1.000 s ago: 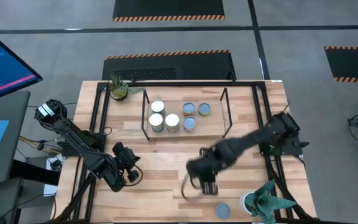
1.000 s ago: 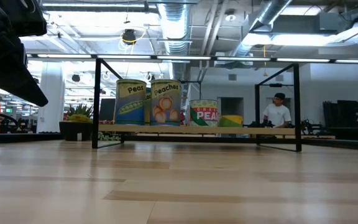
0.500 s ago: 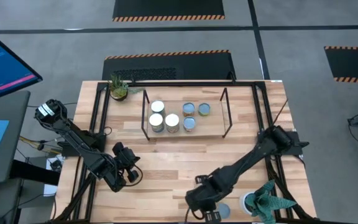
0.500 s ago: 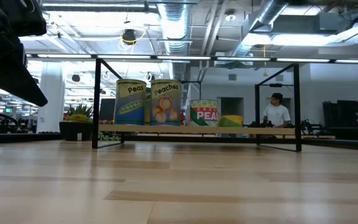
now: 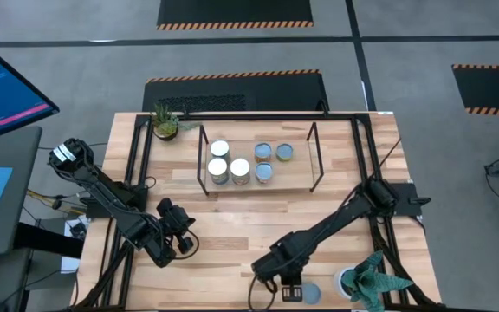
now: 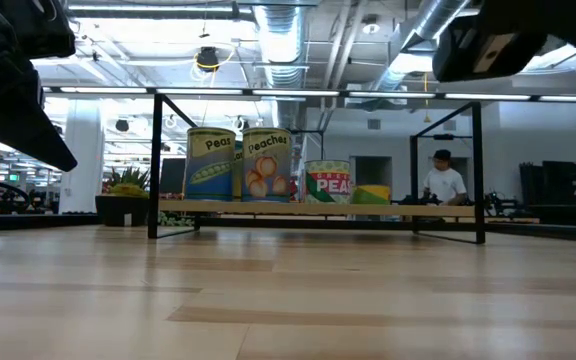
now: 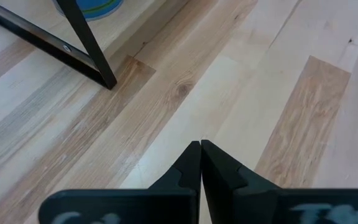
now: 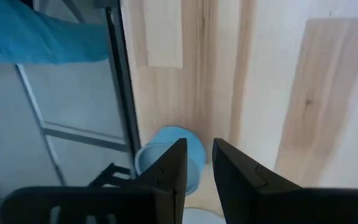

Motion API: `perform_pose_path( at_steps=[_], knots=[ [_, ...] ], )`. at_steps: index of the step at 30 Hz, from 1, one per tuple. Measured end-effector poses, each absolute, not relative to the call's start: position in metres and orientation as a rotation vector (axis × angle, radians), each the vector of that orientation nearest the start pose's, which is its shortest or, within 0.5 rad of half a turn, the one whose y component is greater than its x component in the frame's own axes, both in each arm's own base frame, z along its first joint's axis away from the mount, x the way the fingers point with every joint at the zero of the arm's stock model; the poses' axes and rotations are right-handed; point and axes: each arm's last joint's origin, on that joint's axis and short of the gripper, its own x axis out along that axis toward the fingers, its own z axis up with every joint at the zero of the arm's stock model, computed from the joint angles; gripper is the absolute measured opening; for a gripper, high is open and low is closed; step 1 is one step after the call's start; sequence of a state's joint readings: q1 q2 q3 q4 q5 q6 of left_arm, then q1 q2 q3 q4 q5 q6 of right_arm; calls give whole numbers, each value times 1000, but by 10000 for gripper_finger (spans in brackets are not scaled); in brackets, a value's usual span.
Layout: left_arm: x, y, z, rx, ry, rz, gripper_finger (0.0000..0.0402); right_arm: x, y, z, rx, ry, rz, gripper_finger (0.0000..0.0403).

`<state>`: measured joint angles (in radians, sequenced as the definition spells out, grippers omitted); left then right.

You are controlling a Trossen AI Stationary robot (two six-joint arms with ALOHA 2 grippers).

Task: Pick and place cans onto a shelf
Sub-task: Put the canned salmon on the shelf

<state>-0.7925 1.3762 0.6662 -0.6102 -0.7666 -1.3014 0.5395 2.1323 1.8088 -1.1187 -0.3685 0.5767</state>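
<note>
The shelf (image 5: 306, 184), black rods with a light wood board, stands at the far middle and carries several cans (image 5: 240, 169), which the low view shows with pea and peach labels (image 6: 266, 165). One lone can (image 5: 311, 294) with a blue top stands upright at the table's near edge. My right gripper (image 5: 289, 291) is low beside this can, on its left. In the right wrist view the gripper (image 8: 199, 146) is slightly open and empty, and the can (image 8: 166, 152) lies just beyond the fingertips. My left gripper (image 5: 183, 236) waits shut at the near left, as its wrist view shows (image 7: 200, 144).
A potted green plant (image 5: 366, 279) stands at the near right corner, close to the lone can. Another plant (image 5: 165, 123) stands at the far left. The black frame rail (image 8: 120, 81) edges the table near the can. A person (image 6: 446, 180) stands in the room beyond.
My right gripper has gone from the table's middle toward the near edge, and now sits beside the lone can. The right arm has come into the low view's upper right. The cans and the shelf have kept still.
</note>
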Motion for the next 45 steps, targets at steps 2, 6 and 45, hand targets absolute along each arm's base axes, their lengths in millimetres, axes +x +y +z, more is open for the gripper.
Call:
perform_pose_path(
  at_steps=[2, 6, 45],
  knots=[
    [166, -140, 162, -281, 734, 532, 0, 356, 230, 212, 261, 1623, 299, 102],
    [166, -140, 162, -281, 734, 532, 0, 348, 241, 212, 180, 1613, 318, 102],
    [166, -140, 163, -294, 729, 530, 0, 301, 274, 172, -45, 1643, 262, 102]
  ],
)
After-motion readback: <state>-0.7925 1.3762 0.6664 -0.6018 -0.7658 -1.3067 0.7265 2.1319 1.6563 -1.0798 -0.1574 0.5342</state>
